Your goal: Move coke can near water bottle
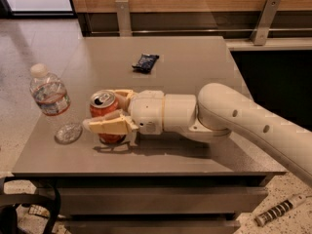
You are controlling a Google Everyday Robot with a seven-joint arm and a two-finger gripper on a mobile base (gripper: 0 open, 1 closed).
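No text was legible: coke can (103, 100) logo, water bottle (48, 99) label band and dark packet (145, 62) all unreadable. Hand (102, 112) was open round the can, worktop (195, 67) front-left.

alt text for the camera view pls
A white robot arm's end effector is open around an upright coke can on a grey table, beside a clear water bottle but not touching it. A dark snack packet lies farther back.
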